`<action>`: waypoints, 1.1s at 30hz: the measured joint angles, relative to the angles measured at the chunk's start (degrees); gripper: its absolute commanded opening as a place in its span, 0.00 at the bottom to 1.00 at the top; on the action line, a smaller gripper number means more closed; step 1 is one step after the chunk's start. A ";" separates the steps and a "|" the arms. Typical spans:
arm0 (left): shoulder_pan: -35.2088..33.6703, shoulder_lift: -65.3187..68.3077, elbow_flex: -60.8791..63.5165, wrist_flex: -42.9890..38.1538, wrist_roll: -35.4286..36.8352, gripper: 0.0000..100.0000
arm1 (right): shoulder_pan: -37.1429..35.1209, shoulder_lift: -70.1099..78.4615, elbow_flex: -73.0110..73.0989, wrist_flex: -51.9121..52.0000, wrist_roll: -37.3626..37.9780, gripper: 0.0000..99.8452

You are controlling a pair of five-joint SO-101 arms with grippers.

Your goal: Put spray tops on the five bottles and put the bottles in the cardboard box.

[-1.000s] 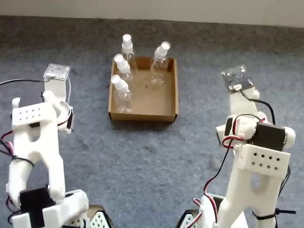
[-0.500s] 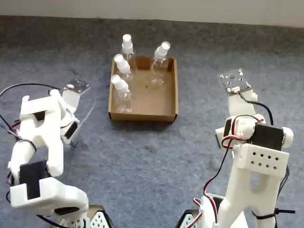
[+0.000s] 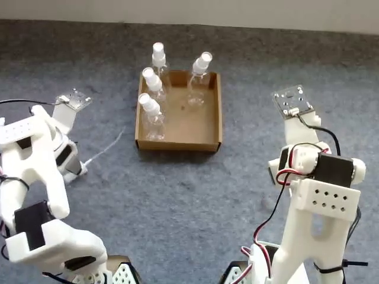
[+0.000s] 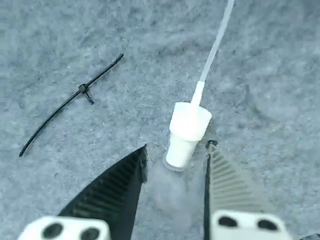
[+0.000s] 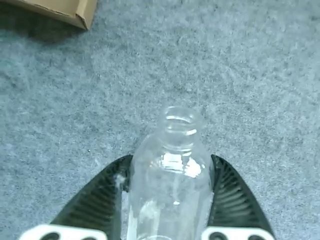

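Observation:
A white spray top (image 4: 186,131) lies on the grey carpet, its thin dip tube (image 4: 216,42) pointing away from my left gripper (image 4: 176,149). That gripper is open, with one jaw on each side of the top's cap. In the high view the tube (image 3: 106,148) trails out from under the left arm (image 3: 41,148). My right gripper (image 5: 170,165) is shut on a clear bottle (image 5: 172,170) with a bare, open neck, held low over the carpet. The cardboard box (image 3: 210,127) stands at the middle back, and several capped bottles (image 3: 153,112) stand in it.
A black cable tie (image 4: 75,95) lies on the carpet beside the spray top. A corner of the box (image 5: 75,12) lies some way beyond the held bottle. The right arm (image 3: 308,171) stands to the right of the box, with bare carpet between the arms.
The left arm has swung left and come down, so its jaws now flank the spray top. The right arm and its bottle have stayed put.

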 measured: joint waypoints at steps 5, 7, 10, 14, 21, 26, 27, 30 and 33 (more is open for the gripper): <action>0.00 0.00 0.00 0.00 10.55 0.12 | 0.00 -0.35 0.00 0.00 0.00 0.11; 0.00 0.00 0.00 0.00 13.01 0.12 | 0.00 -0.35 0.00 0.00 0.00 0.11; 0.00 0.18 -0.18 0.00 13.89 0.12 | 0.00 -0.35 0.00 0.00 0.00 0.11; 0.00 0.18 -3.08 0.00 10.46 0.12 | 0.00 -0.35 0.00 0.00 0.00 0.11; 6.77 0.44 -3.87 0.00 -0.26 0.12 | 0.00 -0.35 0.00 1.76 0.00 0.11; 8.62 5.98 -3.87 0.00 -3.08 0.12 | 0.00 -0.35 0.00 4.13 -0.09 0.11; 8.26 7.74 -4.13 0.00 -3.16 0.12 | 0.00 -0.35 0.00 4.13 -0.09 0.11; 7.03 12.48 -4.66 -0.79 -3.25 0.12 | 0.00 -0.35 0.00 4.31 -0.09 0.11; 4.92 15.82 -4.92 -1.93 -3.25 0.10 | 0.00 -0.35 0.00 4.31 -0.09 0.11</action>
